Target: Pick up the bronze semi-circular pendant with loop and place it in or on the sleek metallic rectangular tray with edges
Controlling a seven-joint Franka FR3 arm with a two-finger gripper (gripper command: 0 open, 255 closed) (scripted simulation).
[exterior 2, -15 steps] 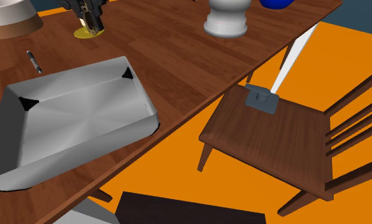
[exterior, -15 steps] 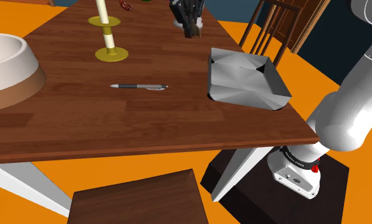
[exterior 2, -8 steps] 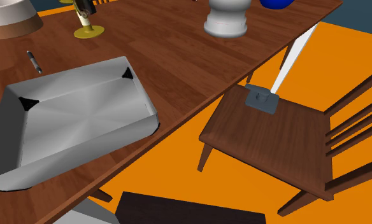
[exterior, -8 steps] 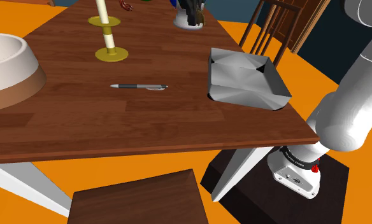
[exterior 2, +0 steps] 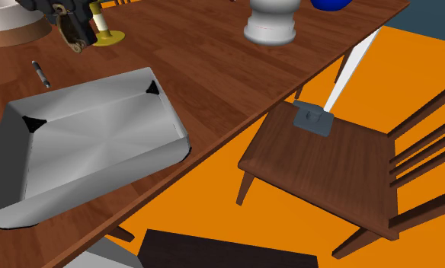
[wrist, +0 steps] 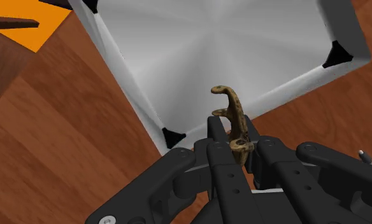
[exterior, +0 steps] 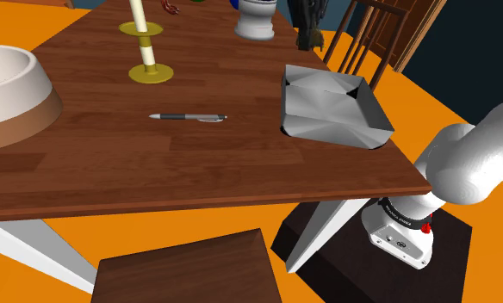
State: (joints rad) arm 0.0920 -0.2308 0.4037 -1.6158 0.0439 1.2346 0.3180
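I have the gripper, upper left of the second exterior view, closed tight on the bronze pendant, above the table near a corner of the grey tray.

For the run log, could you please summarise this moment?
gripper: shut on pendant | pendant: aloft near tray | tray: empty

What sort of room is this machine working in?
Probably a household dining room: a brown wooden table, a brown wooden slat-back chair beside it, and a yellow candlestick holding a pale candle.
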